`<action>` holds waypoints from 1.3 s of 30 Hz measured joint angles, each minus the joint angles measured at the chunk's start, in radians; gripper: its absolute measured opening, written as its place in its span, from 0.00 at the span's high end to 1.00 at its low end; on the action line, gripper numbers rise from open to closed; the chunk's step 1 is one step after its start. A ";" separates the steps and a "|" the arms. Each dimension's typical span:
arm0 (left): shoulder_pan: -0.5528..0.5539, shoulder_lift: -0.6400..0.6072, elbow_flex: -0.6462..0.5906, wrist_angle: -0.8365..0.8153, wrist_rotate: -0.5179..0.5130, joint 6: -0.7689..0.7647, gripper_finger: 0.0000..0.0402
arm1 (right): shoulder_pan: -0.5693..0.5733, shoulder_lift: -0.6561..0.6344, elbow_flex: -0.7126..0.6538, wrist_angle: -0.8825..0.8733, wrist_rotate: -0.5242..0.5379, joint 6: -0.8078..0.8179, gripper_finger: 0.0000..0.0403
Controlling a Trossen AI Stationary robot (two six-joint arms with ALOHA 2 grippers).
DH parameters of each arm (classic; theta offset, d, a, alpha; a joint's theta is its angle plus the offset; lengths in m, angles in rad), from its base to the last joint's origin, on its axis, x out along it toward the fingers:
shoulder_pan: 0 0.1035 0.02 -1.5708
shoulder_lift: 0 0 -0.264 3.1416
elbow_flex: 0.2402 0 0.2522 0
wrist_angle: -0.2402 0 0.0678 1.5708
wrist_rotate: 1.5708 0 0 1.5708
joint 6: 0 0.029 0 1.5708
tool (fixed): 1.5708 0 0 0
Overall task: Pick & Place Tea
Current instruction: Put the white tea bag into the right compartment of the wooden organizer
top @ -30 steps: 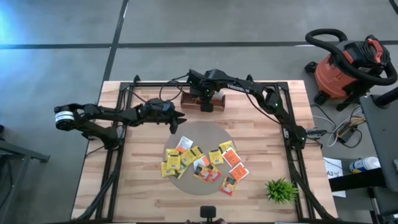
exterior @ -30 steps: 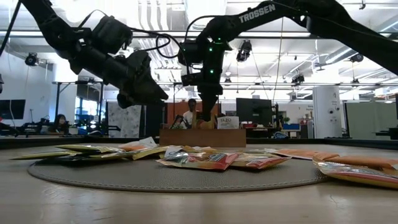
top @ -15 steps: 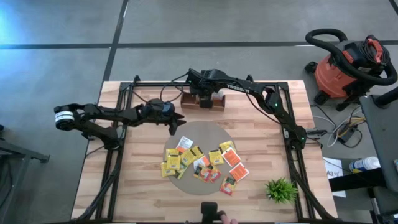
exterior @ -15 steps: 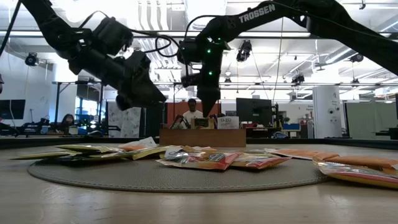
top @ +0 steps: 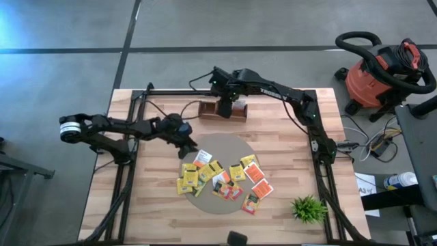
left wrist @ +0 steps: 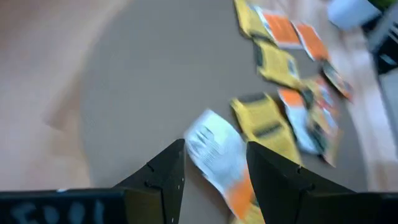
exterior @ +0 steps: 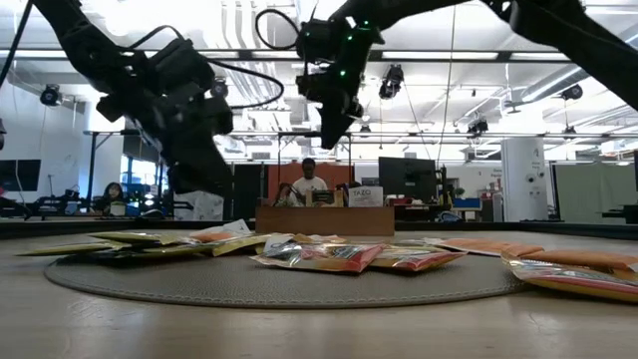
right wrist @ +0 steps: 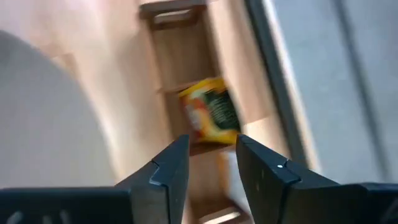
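Light butcher-block table (top: pixel 157 205) carrying a round grey mat (top: pixel 225 147) strewn with flat square tea packets (top: pixel 222 176). Left gripper (top: pixel 190 147), fingers parted, hovers at the mat's edge. Right gripper (top: pixel 224 109), fingers parted and empty, hangs above the wooden tray (top: pixel 240 113) holding one yellow packet (right wrist: pixel 210 117).

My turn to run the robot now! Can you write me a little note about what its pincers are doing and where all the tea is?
Left pincer: open, empty, low over the white tea packet at the edge of the round grey mat.
Right pincer: open, empty, above the wooden tray.
Done: one yellow packet lies in a tray compartment.
Left: the pile of tea packets on the mat, yellow, orange-red and white, to go to the tray one at a time.
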 joint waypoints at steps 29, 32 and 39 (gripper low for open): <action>-0.064 0.200 0.008 0.126 -0.056 -0.155 0.59 | 0.375 -0.354 -0.782 0.356 0.013 0.681 0.68; -0.063 0.229 0.015 0.154 -0.011 -0.154 0.59 | 0.392 -0.398 -0.850 0.379 0.015 0.747 0.68; -0.080 0.320 0.074 0.169 0.033 -0.120 0.68 | 0.397 -0.430 -0.900 0.436 0.017 0.772 0.68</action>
